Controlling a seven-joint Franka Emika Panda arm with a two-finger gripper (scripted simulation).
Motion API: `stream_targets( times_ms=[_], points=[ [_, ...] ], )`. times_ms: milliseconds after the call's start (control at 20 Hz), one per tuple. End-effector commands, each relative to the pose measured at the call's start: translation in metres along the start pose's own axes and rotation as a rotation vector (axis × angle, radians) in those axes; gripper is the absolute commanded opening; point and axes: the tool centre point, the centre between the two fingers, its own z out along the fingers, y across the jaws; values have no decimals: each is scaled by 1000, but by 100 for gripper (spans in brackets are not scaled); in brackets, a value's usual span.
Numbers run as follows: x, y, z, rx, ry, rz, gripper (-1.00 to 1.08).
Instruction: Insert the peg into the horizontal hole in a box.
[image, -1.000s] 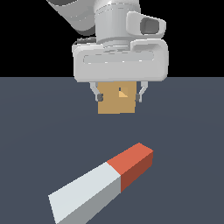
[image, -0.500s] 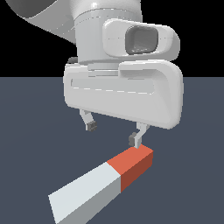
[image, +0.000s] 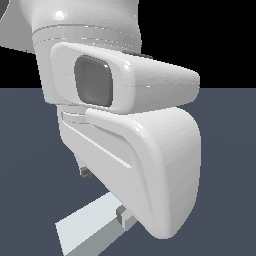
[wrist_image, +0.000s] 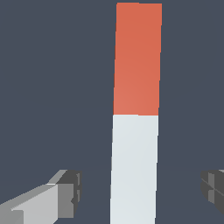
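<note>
Lower now than before, tool (wrist_image: 140, 192) with fingers (wrist_image: 65, 194) apart astride the peg (wrist_image: 134, 131), no lettering visible.

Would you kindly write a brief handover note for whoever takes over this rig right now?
Gripper: open, holding nothing; its fingers straddle the pale section of the peg without touching it.
Peg: lying flat on the dark floor, red end away from the fingers.
Box and hole: not in view; the arm fills the exterior view.
Done: gripper lined up over the peg.
Left: grasp, lift, carry and insert.
</note>
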Motion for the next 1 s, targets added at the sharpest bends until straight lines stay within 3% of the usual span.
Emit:
stream_targets(
  times_ms=[0,350,950],
  points=[
    [-5,0,3,1,0,26,100],
    [-5,0,9,1,0,25,100],
    [-6,0,53,1,0,32,100]
  ],
)
